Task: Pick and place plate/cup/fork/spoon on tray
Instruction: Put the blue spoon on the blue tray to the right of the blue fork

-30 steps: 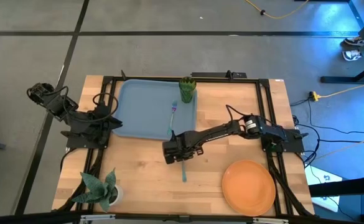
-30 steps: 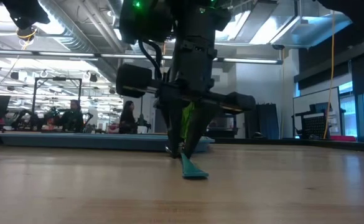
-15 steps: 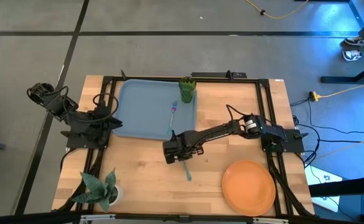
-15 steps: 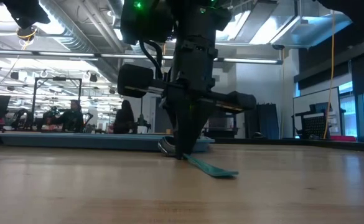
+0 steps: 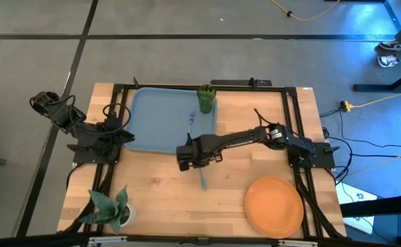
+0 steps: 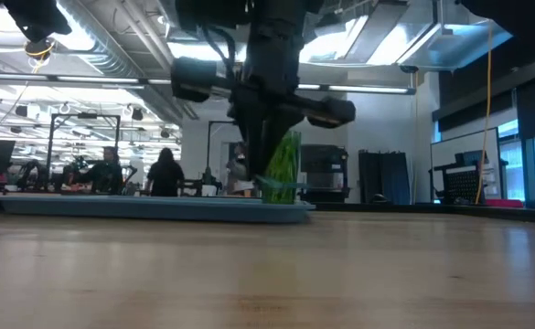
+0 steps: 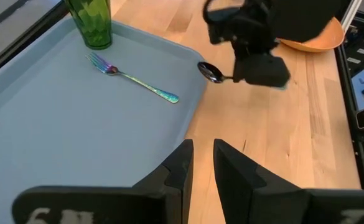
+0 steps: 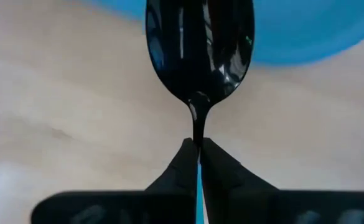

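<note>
Grip: our right gripper (image 8: 198, 148) pinches the spoon (image 8: 199, 50) by its thin neck.
Risk: we think it could swivel or slip short of the tray (image 5: 155, 123).
Left gripper (image 7: 198, 163): open, waiting.

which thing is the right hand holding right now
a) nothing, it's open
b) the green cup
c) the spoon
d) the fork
c: the right hand is shut on the neck of the spoon, whose dark oval bowl sticks out past the fingertips; the fork lies on the tray.
</note>
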